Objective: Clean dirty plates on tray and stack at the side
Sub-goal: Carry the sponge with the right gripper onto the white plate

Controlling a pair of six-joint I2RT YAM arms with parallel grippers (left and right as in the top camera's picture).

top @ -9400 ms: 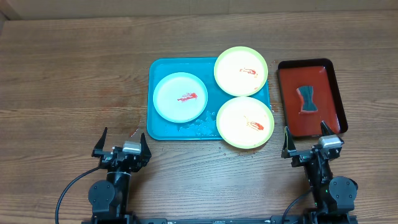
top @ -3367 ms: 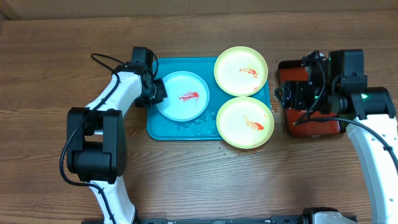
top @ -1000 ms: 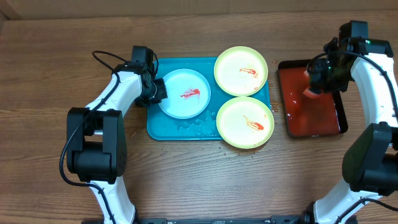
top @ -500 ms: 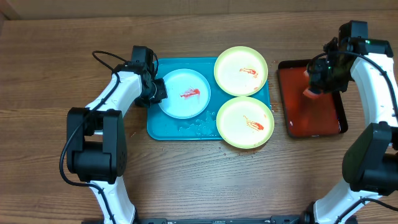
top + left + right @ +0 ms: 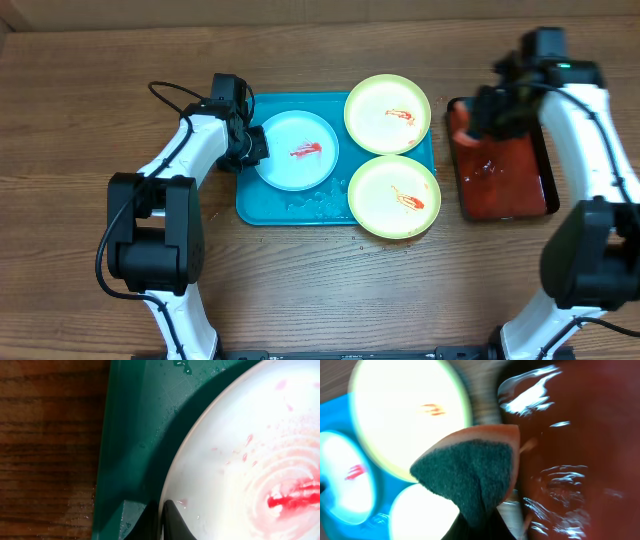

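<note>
Overhead view: left gripper pinches the pale blue plate by its rim; right gripper clamps a sponge, red tray beneath it.

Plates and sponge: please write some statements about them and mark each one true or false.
1. The white plate and both yellow plates have red smears. True.
2. The left gripper is shut on the white plate's rim. True.
3. The sponge lies on the red tray. False: the right gripper holds it.
4. The plates are stacked. False: they lie side by side on the blue tray.
</note>
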